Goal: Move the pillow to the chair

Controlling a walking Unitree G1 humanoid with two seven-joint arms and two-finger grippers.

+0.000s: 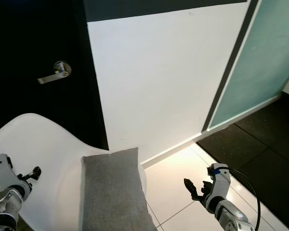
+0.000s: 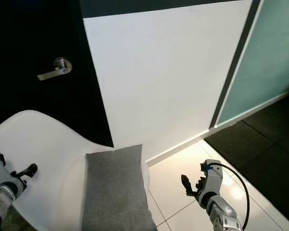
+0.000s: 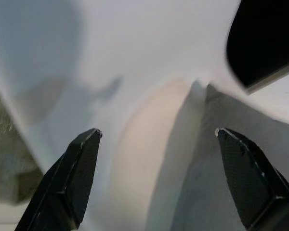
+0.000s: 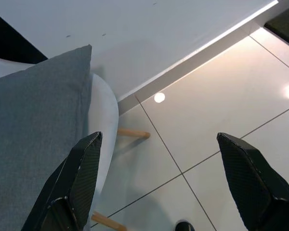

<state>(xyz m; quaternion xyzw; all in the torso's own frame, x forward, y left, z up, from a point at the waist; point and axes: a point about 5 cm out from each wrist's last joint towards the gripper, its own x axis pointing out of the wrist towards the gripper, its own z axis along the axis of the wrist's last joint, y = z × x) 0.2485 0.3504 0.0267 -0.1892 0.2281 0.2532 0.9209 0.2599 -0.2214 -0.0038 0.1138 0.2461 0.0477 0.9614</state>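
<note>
Grey fabric pillow (image 1: 116, 192) lies flat on the white chair (image 1: 43, 144) seat, so the placing step looks done. Left tool (image 1: 31, 174) and right tool (image 1: 194, 187) hang released beside it, fingers spread, grasping nothing. Next, I judge, calls only for drawing both arms clear without brushing the pillow.

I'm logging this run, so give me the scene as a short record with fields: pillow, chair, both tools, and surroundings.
pillow: grey pillow lying on the seat, nothing gripping it
chair: white chair with wooden legs, on pale floor tiles
left tool: left tool open, beside the chair's left edge, holding nothing
right tool: right tool open, over the tiles right of the chair, holding nothing
surroundings: black door with a lever handle, white wall
</note>
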